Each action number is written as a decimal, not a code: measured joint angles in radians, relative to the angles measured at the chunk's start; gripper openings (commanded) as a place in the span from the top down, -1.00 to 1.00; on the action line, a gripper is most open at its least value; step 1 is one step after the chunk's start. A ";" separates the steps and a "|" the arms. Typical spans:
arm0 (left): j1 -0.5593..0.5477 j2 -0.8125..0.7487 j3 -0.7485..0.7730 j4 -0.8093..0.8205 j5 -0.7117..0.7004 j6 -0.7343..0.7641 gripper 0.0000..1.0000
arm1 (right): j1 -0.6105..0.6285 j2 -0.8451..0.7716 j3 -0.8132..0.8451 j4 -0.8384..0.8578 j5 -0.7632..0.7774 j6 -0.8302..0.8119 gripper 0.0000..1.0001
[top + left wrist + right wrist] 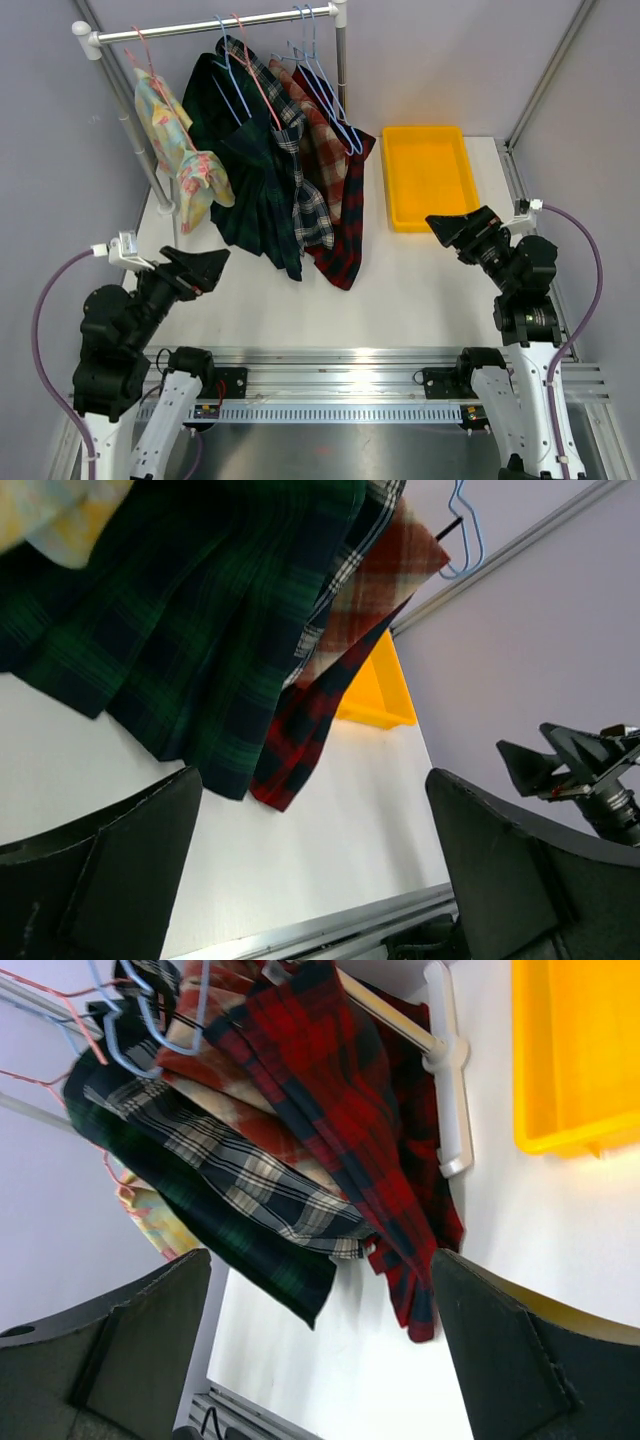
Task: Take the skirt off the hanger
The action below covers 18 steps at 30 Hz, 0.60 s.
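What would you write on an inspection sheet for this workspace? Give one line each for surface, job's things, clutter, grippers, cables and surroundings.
Surface: white table; no stains seen.
Job's things: green plaid skirt, checked skirt and red plaid skirt hang on wire hangers from the rail; a floral garment hangs at the left end.
Clutter: yellow tray right of the rack.
Grippers: left gripper and right gripper both open, holding nothing, short of the clothes.
Cables: a purple cable loops beside each arm, away from the clothes.
Surroundings: grey walls; metal mounting rail at the near edge.
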State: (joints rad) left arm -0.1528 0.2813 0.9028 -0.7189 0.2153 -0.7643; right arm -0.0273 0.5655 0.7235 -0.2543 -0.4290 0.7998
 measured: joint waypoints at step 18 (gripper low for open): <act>-0.535 1.480 1.691 -0.022 -0.372 0.319 -0.98 | 0.001 -0.166 -0.072 -0.235 0.054 -0.137 -0.99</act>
State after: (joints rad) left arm -0.6876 1.7611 2.5942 -0.7410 -0.1562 -0.4454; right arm -0.0261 0.3992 0.6510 -0.4896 -0.3748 0.6628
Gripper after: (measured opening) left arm 0.987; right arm 0.993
